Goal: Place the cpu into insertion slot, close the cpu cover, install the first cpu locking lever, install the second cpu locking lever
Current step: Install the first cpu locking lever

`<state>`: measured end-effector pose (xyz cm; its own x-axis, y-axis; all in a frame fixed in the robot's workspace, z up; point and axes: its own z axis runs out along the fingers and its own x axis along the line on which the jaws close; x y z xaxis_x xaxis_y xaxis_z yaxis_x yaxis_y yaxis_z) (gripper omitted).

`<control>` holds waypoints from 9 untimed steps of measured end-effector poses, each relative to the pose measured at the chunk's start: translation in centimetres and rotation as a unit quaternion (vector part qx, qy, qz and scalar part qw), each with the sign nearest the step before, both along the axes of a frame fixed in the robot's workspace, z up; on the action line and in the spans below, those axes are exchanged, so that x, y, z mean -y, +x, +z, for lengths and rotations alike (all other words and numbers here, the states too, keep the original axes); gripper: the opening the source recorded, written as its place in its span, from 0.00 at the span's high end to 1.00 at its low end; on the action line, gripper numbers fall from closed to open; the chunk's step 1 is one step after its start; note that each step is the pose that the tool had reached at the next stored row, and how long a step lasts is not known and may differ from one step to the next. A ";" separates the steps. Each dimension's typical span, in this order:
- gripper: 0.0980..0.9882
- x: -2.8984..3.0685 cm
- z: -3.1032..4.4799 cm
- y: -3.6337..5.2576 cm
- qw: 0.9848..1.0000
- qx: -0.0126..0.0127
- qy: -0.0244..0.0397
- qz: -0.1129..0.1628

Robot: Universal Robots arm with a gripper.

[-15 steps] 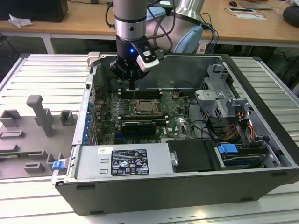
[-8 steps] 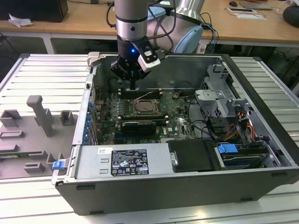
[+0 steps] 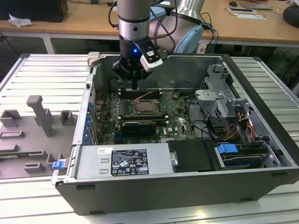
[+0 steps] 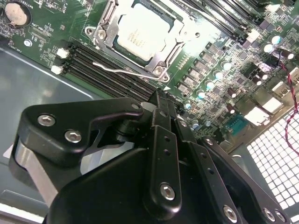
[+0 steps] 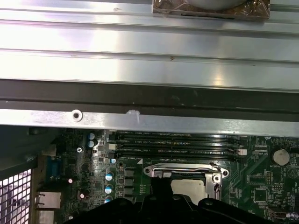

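Note:
The cpu (image 4: 140,35) shows its pale silver top inside the insertion slot (image 3: 148,108) on the green board. The cpu cover (image 4: 164,57) lies flat as a metal frame around the chip. A thin wire locking lever (image 4: 122,71) runs along the side of the socket nearest the memory slots. My gripper (image 3: 134,87) hangs above the board, just behind the socket in the exterior view and apart from it. Its black fingers (image 4: 161,105) are shut together into one narrow tip with nothing between them. In the first wrist view the cpu (image 5: 188,185) sits just past the gripper (image 5: 161,183).
The board lies deep in an open computer case (image 3: 154,196) with tall walls. Long black memory slots (image 5: 177,144) run beside the socket. A drive cage and cables (image 3: 224,112) fill the exterior view's right. A grey fixture plate (image 3: 32,135) lies outside the case on the left.

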<state>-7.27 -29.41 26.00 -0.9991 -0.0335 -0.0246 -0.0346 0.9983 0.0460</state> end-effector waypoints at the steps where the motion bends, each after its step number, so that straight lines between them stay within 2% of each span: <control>1: 0.99 0.00 0.00 0.06 1.000 0.000 0.000 0.000; 9: 0.99 0.00 0.00 0.43 1.000 0.000 0.000 0.000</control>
<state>-6.84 -29.41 26.00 -0.9991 -0.0335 -0.0246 -0.0346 0.9983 0.0460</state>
